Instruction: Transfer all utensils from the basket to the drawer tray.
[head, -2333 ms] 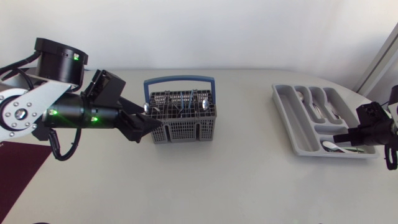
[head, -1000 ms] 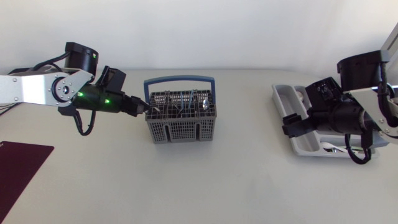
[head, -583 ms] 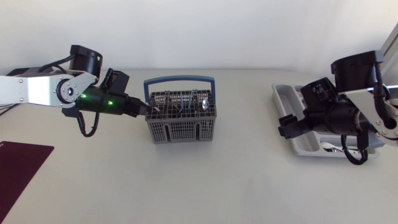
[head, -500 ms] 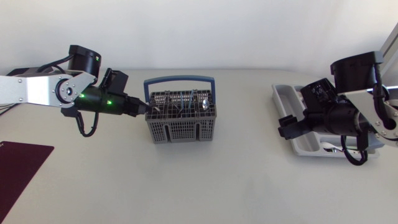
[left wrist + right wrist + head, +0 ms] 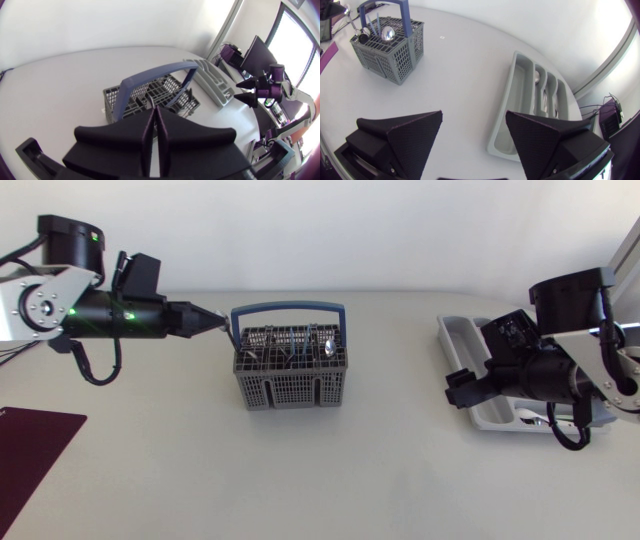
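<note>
The grey cutlery basket (image 5: 292, 380) with a blue handle stands mid-table and holds several metal utensils (image 5: 300, 345). My left gripper (image 5: 218, 322) hovers just above its left end, shut on a thin metal utensil (image 5: 229, 338) that hangs down toward the basket. In the left wrist view that gripper (image 5: 154, 112) pinches the slim stem (image 5: 150, 102) with the basket (image 5: 145, 92) ahead. The grey drawer tray (image 5: 470, 340) lies at the right with spoons (image 5: 505, 348) in it. My right gripper (image 5: 462, 388) is open at the tray's left edge, and the right wrist view shows it (image 5: 472, 130) empty above the table.
A dark red mat (image 5: 30, 445) lies at the table's front left corner. The right wrist view shows the tray (image 5: 530, 100) ahead of the right fingers and the basket (image 5: 390, 45) far off beyond the left one.
My left gripper has shut on a utensil at the basket's left end, then risen and drawn back to the left. The right arm has shifted slightly left, still open.
</note>
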You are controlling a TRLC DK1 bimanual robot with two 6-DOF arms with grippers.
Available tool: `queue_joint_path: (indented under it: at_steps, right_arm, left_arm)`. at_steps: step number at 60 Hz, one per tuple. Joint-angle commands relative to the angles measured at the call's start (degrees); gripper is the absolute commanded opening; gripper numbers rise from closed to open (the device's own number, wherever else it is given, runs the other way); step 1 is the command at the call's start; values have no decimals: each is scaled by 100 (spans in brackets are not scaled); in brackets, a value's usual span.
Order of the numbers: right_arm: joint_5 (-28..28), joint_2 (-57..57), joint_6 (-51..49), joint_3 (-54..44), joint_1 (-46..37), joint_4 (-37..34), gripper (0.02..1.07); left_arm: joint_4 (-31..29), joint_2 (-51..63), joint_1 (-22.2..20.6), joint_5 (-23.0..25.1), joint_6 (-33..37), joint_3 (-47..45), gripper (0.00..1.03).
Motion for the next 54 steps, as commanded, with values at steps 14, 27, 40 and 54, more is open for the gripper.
queue_joint_path:
  at_steps: [14,27,40,54]
  right_arm:
    - [-604,-828,54,-206,34,69,94]
    - [-1580,-1514,-272,-197,218,-555,98]
    - [-2397,-2033,-386,-21,895,-1074,102]
    - [-3513,-1655,-764,128,1466,-1223,102]
  left_arm:
    - [-383,-1439,-238,383,-405,81,4]
    - [-681,-1738,-1170,418,-300,-33,4]
    - [-1007,-1659,-1978,418,69,-60,4]
    - [-1516,-1580,-2594,480,667,-156,4]
